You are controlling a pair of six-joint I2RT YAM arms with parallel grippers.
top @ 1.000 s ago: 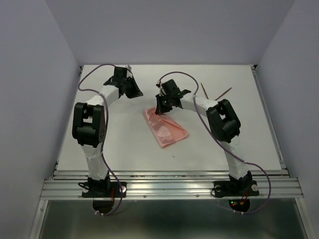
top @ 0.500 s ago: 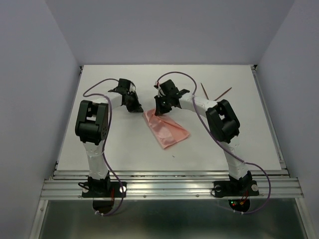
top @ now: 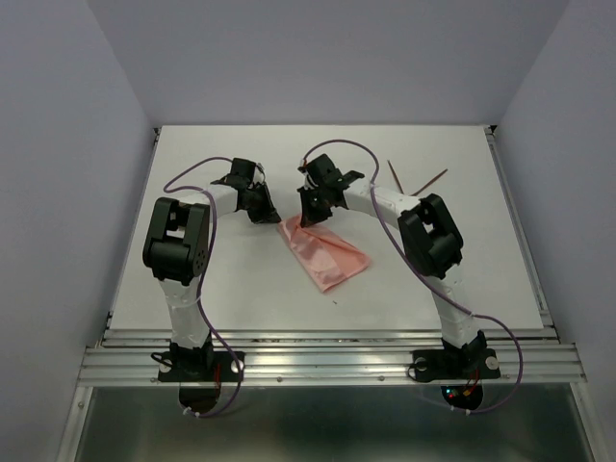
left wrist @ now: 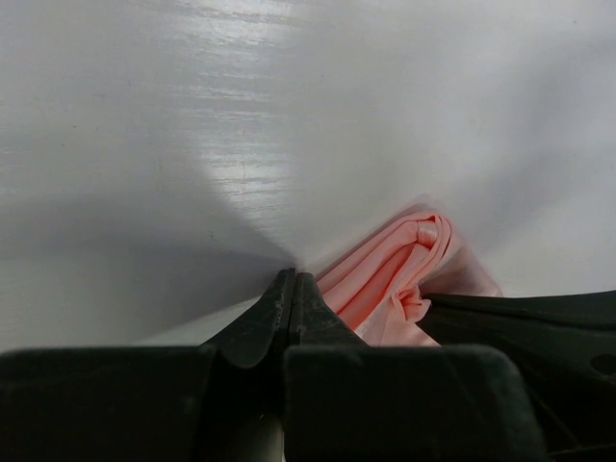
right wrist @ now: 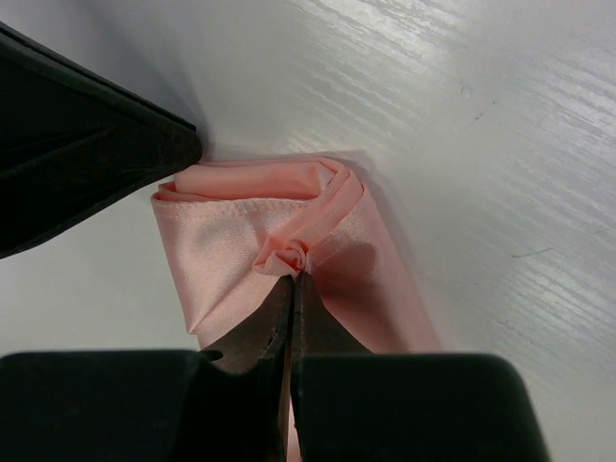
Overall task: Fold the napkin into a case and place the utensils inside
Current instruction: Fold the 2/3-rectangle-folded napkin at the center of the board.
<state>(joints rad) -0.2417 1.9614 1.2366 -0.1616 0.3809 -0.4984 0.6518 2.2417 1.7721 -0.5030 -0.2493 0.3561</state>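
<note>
Salmon-pink napkin (top: 325, 254), folded on the counter (top: 241, 284), has its far end bunched in the clamped right pincer (right wrist: 292, 277), probably to hold the fold, with the left pincer (left wrist: 293, 279) closed empty just beside it; utensils (top: 432, 179) lie well beyond the right pincer.

No readable text, no labels, brand marks, numbers or signs anywhere
</note>
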